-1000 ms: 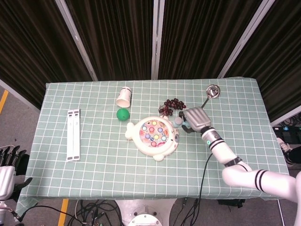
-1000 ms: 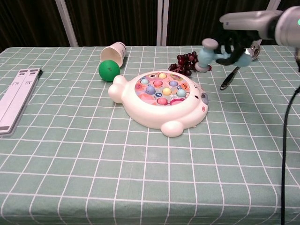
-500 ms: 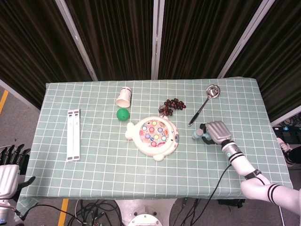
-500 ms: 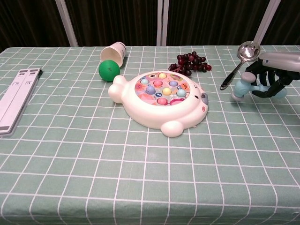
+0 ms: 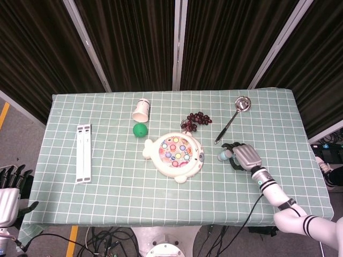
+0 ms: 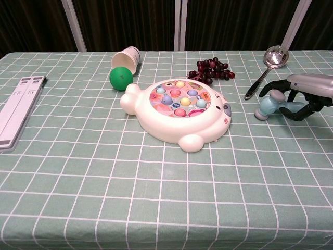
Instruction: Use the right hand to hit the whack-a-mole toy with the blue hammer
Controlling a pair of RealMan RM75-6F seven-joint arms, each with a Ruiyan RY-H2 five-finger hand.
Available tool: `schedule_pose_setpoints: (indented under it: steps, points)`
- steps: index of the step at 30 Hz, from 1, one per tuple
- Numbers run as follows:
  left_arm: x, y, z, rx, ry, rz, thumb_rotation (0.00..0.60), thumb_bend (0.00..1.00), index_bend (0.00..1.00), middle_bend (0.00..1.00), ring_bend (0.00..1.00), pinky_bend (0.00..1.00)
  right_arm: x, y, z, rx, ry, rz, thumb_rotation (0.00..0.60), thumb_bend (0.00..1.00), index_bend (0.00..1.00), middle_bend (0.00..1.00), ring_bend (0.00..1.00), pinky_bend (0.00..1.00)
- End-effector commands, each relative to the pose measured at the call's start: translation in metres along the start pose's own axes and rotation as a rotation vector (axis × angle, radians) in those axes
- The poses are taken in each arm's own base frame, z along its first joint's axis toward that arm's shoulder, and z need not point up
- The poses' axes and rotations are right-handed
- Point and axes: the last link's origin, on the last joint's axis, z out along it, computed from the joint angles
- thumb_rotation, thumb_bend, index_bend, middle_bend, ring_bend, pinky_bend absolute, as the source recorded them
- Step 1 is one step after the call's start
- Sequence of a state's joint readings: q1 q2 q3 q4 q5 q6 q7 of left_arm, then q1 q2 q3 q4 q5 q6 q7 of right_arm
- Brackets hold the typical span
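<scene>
The white whack-a-mole toy (image 5: 174, 152) (image 6: 179, 112) with coloured pegs sits mid-table. To its right lies the blue hammer (image 5: 223, 155) (image 6: 268, 105), its head resting on the cloth and pointing toward the toy. My right hand (image 5: 244, 157) (image 6: 304, 96) is low over the table, with its dark fingers opened apart around the hammer's handle, letting it go. A gap of cloth separates the hammer head from the toy. My left hand (image 5: 8, 198) hangs off the table's near left corner with its fingers apart and holds nothing.
A metal ladle (image 5: 231, 118) (image 6: 265, 70) lies just behind the hammer. Dark grapes (image 5: 196, 120) (image 6: 210, 69), a green ball (image 5: 140, 130) (image 6: 120, 77) and a tipped paper cup (image 5: 141, 110) (image 6: 126, 57) lie behind the toy. A white strip (image 5: 83, 153) (image 6: 18, 112) lies far left.
My right hand carried the hammer from above the toy's far right side, out to the right and down to the table. The hammer head now rests on the cloth.
</scene>
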State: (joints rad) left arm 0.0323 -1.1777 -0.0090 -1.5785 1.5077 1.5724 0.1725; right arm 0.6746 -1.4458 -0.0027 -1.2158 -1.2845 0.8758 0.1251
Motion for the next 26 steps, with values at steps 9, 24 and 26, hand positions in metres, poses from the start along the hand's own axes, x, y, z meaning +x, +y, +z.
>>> schedule_pose_setpoints:
  steps: [9,24,26]
  points:
    - [0.003,0.002,0.003,-0.010,0.011,0.007,0.600,0.00,0.17,0.09,0.00,0.00,0.015,0.016,-0.036,-0.027,0.086,0.033,0.600,0.50,0.00,0.11,0.01,0.11]
    - [0.010,0.008,0.012,-0.022,0.074,0.014,0.600,0.00,0.17,0.09,0.00,0.00,0.039,0.041,-0.183,-0.150,0.448,0.107,0.600,0.50,0.00,0.13,0.00,0.09]
    - [0.008,0.008,0.013,-0.018,0.073,0.013,0.600,0.00,0.17,0.09,0.00,0.00,0.037,0.039,-0.195,-0.158,0.468,0.107,0.600,0.50,0.00,0.14,0.00,0.09]
